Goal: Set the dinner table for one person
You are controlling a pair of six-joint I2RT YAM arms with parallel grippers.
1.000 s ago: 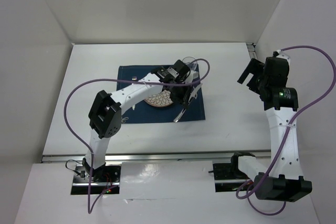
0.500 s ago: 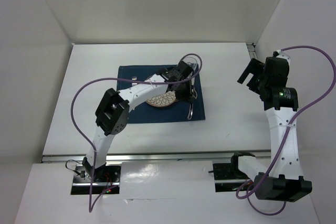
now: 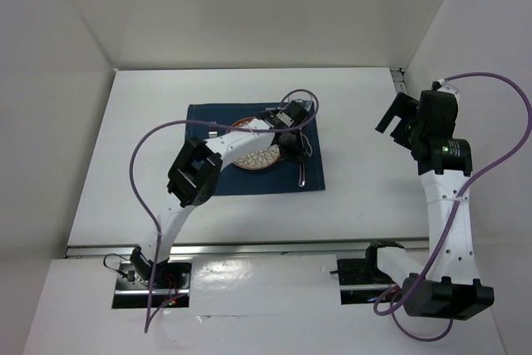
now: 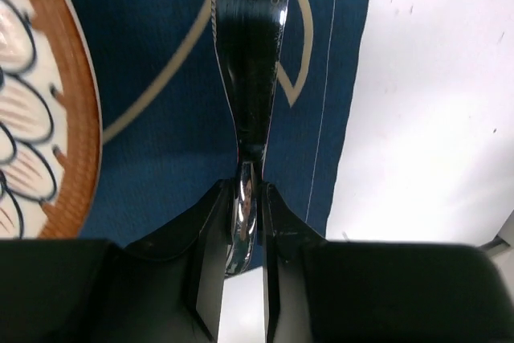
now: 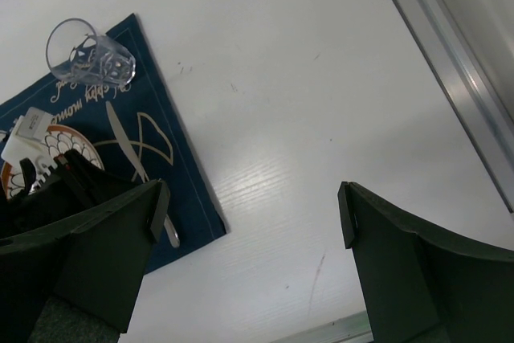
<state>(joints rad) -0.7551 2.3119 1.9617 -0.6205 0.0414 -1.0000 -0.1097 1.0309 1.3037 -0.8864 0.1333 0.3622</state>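
My left gripper (image 3: pixel 293 145) (image 4: pixel 245 190) is shut on the thin neck of a shiny metal knife (image 3: pixel 301 172) (image 4: pixel 249 54). The knife lies along the right side of the navy placemat (image 3: pixel 208 122) (image 4: pixel 161 78), right of the brown-rimmed patterned plate (image 3: pixel 249 155) (image 4: pixel 32 102). I cannot tell whether the knife touches the cloth. The placemat rests on the white dinner table (image 3: pixel 366 97) (image 4: pixel 434 118). My right gripper (image 3: pixel 397 122) (image 5: pixel 253 198) is open and empty, held high over the table's right side. The right wrist view also shows the knife (image 5: pixel 120 130).
A clear glass (image 3: pixel 306 104) (image 5: pixel 84 54) stands at the placemat's far right corner, close to my left wrist and its purple cable. A metal rail (image 5: pixel 450 46) runs along the table's right edge. White walls enclose the table on three sides.
My left arm has swung its wrist round. The knife has turned from slanting across the mat's near right corner to lying straight along its right side. The right arm has not moved.
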